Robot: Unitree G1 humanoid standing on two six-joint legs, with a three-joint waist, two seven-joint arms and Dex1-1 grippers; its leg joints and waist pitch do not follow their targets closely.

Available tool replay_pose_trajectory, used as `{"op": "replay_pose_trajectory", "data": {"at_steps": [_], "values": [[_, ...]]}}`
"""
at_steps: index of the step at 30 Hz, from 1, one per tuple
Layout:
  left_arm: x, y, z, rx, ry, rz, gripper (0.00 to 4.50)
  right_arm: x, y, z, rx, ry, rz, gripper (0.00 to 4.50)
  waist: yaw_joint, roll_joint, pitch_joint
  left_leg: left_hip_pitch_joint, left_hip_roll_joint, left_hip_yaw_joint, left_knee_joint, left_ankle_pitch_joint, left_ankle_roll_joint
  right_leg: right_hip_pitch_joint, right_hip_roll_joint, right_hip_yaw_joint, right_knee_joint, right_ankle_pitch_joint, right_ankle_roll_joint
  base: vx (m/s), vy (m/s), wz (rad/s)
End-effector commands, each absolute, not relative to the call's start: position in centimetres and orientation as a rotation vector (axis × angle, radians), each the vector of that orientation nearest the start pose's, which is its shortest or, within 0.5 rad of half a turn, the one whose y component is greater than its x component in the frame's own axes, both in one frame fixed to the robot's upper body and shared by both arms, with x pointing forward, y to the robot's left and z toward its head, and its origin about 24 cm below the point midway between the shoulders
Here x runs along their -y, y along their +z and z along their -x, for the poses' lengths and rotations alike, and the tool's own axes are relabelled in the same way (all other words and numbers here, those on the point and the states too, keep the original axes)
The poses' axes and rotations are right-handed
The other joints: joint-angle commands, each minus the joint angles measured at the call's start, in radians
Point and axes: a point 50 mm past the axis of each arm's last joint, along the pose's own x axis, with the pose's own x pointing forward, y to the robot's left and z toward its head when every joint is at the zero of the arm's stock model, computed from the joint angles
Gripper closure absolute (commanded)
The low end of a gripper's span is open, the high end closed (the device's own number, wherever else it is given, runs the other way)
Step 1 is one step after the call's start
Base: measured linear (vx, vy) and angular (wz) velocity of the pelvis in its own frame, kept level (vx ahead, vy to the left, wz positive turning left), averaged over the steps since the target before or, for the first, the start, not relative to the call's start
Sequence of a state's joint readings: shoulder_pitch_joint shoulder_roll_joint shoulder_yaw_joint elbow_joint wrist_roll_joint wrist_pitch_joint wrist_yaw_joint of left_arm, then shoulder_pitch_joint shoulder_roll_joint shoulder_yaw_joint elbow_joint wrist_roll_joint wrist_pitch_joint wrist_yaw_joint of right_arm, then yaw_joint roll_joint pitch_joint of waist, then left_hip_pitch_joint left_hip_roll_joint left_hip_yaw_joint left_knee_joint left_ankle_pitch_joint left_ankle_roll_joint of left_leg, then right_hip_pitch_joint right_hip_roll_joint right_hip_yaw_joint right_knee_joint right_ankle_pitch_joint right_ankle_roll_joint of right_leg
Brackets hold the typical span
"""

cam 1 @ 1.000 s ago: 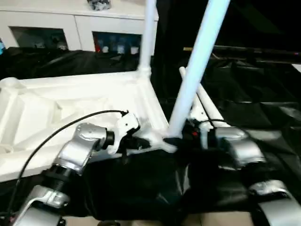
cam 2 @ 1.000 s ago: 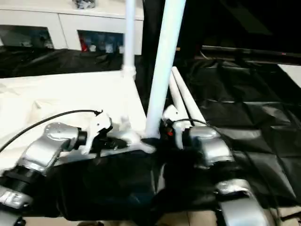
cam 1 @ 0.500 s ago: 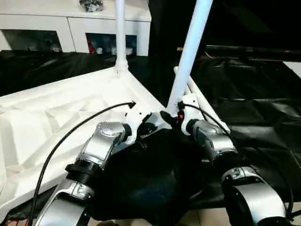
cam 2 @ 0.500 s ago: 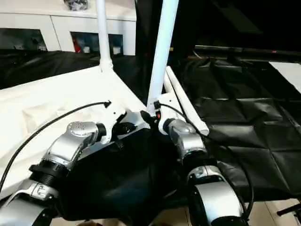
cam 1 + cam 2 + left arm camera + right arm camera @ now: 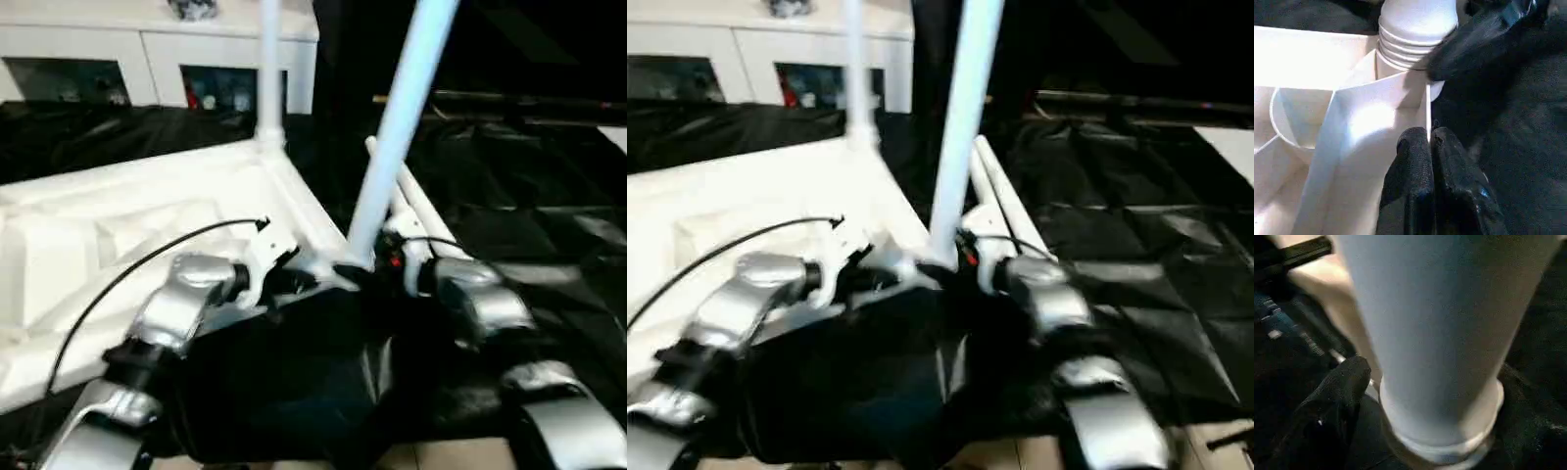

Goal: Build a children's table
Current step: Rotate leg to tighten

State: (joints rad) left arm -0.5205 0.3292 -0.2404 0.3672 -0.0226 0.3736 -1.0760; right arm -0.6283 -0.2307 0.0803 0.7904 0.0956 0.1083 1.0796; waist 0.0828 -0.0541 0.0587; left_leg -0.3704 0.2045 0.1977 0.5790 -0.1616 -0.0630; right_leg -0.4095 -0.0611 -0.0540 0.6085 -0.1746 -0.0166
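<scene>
The children's table lies upside down, its white ribbed top (image 5: 118, 225) facing up. One leg (image 5: 269, 69) stands in the far corner socket. A second leg (image 5: 397, 127) stands in the near corner socket, its ringed base (image 5: 1415, 29) seated there. My left gripper (image 5: 294, 279) is shut on the top's thin rim wall (image 5: 1427, 107) just beside that socket. My right gripper (image 5: 377, 274) straddles the near leg's base from the other side, open. One of its black fingers (image 5: 1337, 401) stands just off the leg (image 5: 1449, 333).
Two loose white legs (image 5: 416, 196) lie on the crumpled black cloth (image 5: 529, 196) right of the top. A white cabinet with glass doors (image 5: 147, 49) stands behind. The cloth's front edge and a strip of floor (image 5: 441, 455) are close below my arms.
The head view has shifted and tilted. My right gripper stays at the near leg's base with its fingers spread wider. My left gripper keeps its pinch on the rim.
</scene>
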Motion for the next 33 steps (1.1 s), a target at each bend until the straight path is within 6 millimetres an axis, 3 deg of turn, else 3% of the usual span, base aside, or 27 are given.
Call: {"op": "replay_pose_trajectory", "data": {"at_steps": [1, 5, 7, 10, 11, 18, 21, 22, 23, 26, 30, 32, 33], "values": [[-10.2, 7.7, -30.6, -0.350, -1.330, -0.254, 4.50, 11.2, 4.1, -31.9, -0.383, 1.297, -0.002, 0.64, 0.005, 0.004, -0.064, 0.019, 0.036, -0.013, -0.062, -0.236, 0.037, 0.045, -0.076, 0.044, -0.074, -0.241, -0.211, 0.000, 0.000, 0.00], [-10.7, 7.7, -30.3, -0.366, -1.365, -0.253, 4.50, 11.6, 4.1, -31.5, -0.401, 1.334, -0.001, 0.64, 0.012, 0.004, -0.062, 0.022, 0.037, -0.015, -0.065, -0.267, 0.014, 0.041, -0.078, 0.044, -0.078, -0.310, -0.194, 0.000, 0.000, 0.00], [-10.8, 7.7, -30.2, -0.369, -1.372, -0.254, 4.50, 11.7, 4.1, -31.4, -0.407, 1.344, -0.005, 0.95, 0.011, 0.008, -0.061, 0.023, 0.037, -0.015, -0.065, -0.275, 0.009, 0.040, -0.078, 0.045, -0.082, -0.324, -0.186, 0.000, 0.000, 0.00], [-11.0, 7.7, -30.2, -0.374, -1.381, -0.254, 4.50, 11.6, 4.2, -31.2, -0.417, 1.364, -0.013, 0.99, 0.012, 0.004, -0.063, 0.022, 0.036, -0.016, -0.066, -0.260, 0.008, 0.041, -0.078, 0.044, -0.079, -0.311, -0.187, 0.000, 0.000, 0.00], [-11.0, 7.7, -30.2, -0.375, -1.382, -0.254, 4.50, 11.6, 4.2, -31.1, -0.419, 1.369, -0.016, 1.27, 0.013, 0.005, -0.062, 0.021, 0.036, -0.016, -0.066, -0.259, 0.008, 0.042, -0.078, 0.044, -0.079, -0.311, -0.186, 0.000, 0.000, 0.00], [-11.0, 7.5, -30.2, -0.374, -1.354, -0.261, 4.50, 10.8, 3.9, -30.8, -0.423, 1.372, -0.043, 1.68, 0.013, 0.001, -0.064, 0.020, 0.036, -0.016, -0.064, -0.242, 0.011, 0.043, -0.079, 0.044, -0.076, -0.295, -0.188, 0.000, 0.000, 0.00], [-10.8, 7.3, -31.3, -0.364, -1.226, -0.280, 4.50, 10.3, 3.2, -31.7, -0.424, 1.215, -0.034, 1.73, 0.009, 0.001, -0.061, 0.021, 0.034, -0.017, -0.065, -0.255, 0.001, 0.039, -0.081, 0.046, -0.081, -0.325, -0.181, 0.000, 0.000, 0.00], [-10.6, 7.3, -32.1, -0.361, -1.129, -0.283, 4.50, 10.1, 2.5, -32.5, -0.439, 1.070, -0.016, 1.73, 0.007, 0.002, -0.061, 0.022, 0.034, -0.017, -0.065, -0.259, -0.004, 0.037, -0.081, 0.046, -0.082, -0.337, -0.178, 0.000, 0.000, 0.00], [-10.6, 7.3, -32.3, -0.360, -1.110, -0.283, 4.50, 10.1, 2.4, -32.7, -0.444, 1.039, -0.013, 1.74, -0.001, 0.002, -0.057, 0.024, 0.030, -0.019, -0.067, -0.286, -0.022, 0.034, -0.081, 0.043, -0.089, -0.395, -0.170, 0.000, 0.000, 0.00], [-9.6, 7.6, -33.9, -0.360, -0.915, -0.245, 4.50, 9.7, 1.3, -34.1, -0.467, 0.708, -0.006, 1.75, -0.008, 0.005, -0.057, 0.029, 0.030, -0.025, -0.067, -0.324, -0.045, 0.031, -0.085, 0.041, -0.099, -0.491, -0.135, 0.000, 0.000, 0.00], [-8.7, 7.9, -34.5, -0.365, -0.833, -0.211, 4.50, 8.8, 1.1, -34.4, -0.476, 0.607, -0.050, 1.76, -0.014, 0.002, -0.060, 0.025, 0.028, -0.025, -0.066, -0.329, -0.033, 0.032, -0.081, 0.041, -0.099, -0.457, -0.127, 0.000, 0.000, 0.00], [-7.7, 8.1, -34.7, -0.357, -0.814, -0.190, 4.50, 7.7, 1.3, -34.4, -0.465, 0.610, -0.111, 1.21, -0.016, 0.002, -0.065, 0.022, 0.027, -0.020, -0.064, -0.296, -0.019, 0.034, -0.077, 0.043, -0.090, -0.373, -0.143, 0.000, 0.000, 0.00], [-7.2, 8.1, -34.7, -0.352, -0.820, -0.184, 4.50, 7.4, 1.4, -34.5, -0.462, 0.613, -0.131, 1.21, -0.015, 0.001, -0.065, 0.023, 0.028, -0.020, -0.063, -0.293, -0.015, 0.034, -0.077, 0.043, -0.089, -0.358, -0.149, 0.000, 0.000, 0.00]]}}
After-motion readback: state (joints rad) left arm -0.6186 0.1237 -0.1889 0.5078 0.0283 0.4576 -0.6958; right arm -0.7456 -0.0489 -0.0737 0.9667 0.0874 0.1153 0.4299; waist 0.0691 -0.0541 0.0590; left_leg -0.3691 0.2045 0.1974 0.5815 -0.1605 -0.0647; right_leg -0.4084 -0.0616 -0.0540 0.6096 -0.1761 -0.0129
